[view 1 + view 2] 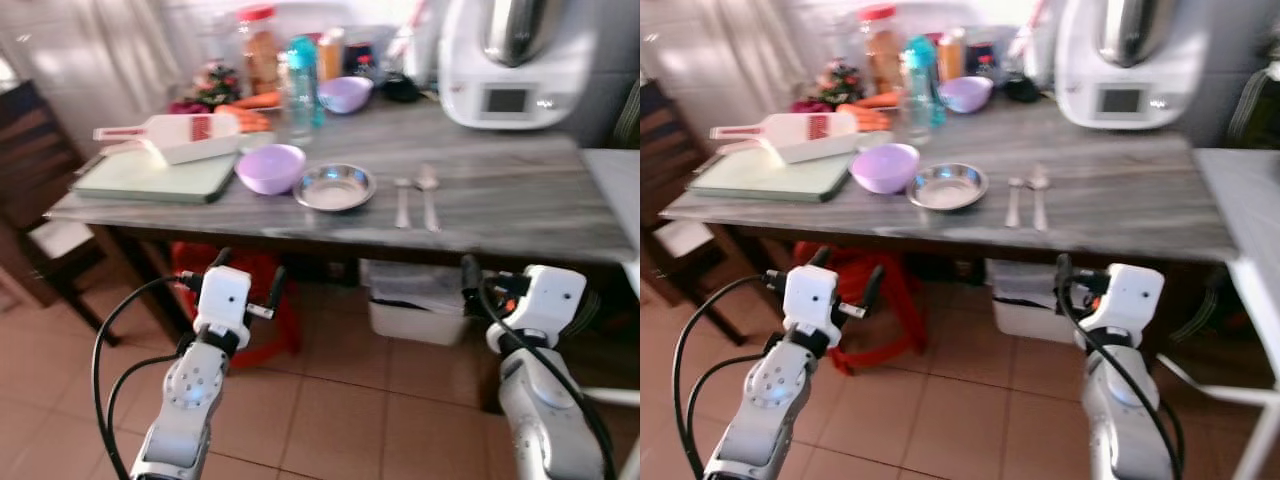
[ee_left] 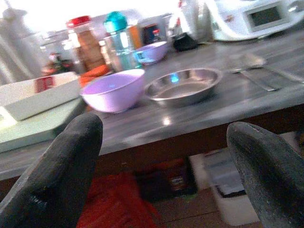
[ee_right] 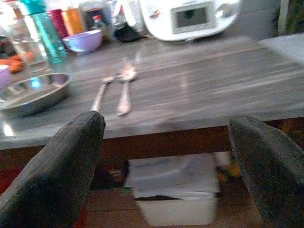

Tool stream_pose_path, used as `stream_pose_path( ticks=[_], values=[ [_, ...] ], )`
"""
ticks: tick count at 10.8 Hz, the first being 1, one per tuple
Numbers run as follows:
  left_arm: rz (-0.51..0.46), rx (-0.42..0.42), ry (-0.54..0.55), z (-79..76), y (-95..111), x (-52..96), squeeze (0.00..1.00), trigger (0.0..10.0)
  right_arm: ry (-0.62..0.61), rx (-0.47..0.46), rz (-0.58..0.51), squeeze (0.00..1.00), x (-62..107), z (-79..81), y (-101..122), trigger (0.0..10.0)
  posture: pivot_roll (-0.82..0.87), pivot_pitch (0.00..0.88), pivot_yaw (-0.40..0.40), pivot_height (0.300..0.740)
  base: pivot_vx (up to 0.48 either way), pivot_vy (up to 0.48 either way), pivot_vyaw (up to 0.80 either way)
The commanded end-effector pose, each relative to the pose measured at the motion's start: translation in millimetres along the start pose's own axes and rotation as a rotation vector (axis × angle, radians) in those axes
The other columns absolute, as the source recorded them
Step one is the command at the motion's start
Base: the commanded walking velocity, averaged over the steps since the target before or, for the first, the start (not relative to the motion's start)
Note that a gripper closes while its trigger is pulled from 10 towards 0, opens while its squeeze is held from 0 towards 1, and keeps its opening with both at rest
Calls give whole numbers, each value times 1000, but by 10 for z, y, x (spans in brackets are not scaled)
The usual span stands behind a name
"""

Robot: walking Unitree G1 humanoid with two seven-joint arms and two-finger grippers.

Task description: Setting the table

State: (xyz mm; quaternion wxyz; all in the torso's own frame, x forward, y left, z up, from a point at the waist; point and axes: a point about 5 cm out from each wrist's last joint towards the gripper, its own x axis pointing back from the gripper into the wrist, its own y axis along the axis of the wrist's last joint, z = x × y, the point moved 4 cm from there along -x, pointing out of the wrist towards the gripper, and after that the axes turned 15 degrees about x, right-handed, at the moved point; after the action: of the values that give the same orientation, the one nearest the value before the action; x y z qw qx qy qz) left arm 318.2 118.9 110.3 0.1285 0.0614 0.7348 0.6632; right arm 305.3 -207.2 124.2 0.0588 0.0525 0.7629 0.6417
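Grey table [image 1: 520,215] ahead w/ purple bowl [image 1: 271,167], steel dish [image 1: 335,186], fork & spoon [image 1: 414,195]. I've got left gripper [image 1: 247,272] & right gripper [image 3: 166,156] both spread, nothing held, in front of table edge.

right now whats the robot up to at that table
It stands facing a grey table, handling nothing yet. The left gripper and right gripper are both open and empty, held in front of the table's front edge. On the table lie a purple bowl beside a steel dish, with a fork and a spoon side by side further right. Nothing has been picked up.
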Motion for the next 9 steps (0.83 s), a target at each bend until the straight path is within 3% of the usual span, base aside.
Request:
stream_pose_path(
  ticks=[1, 9],
  values=[
    [20, -9, 19, 89, -28, 33, 0, 10000, 23, -18, -18, 0, -16, 85, 49, 10000, 23, 8, 80, 740, 0, 0, 0],
    [18, -23, 5, 62, -27, 36, 0, 10000, 29, -20, -8, 0, -4, 124, 16, 10000, 25, 16, 86, 740, 0, 0, 0]
  ],
)
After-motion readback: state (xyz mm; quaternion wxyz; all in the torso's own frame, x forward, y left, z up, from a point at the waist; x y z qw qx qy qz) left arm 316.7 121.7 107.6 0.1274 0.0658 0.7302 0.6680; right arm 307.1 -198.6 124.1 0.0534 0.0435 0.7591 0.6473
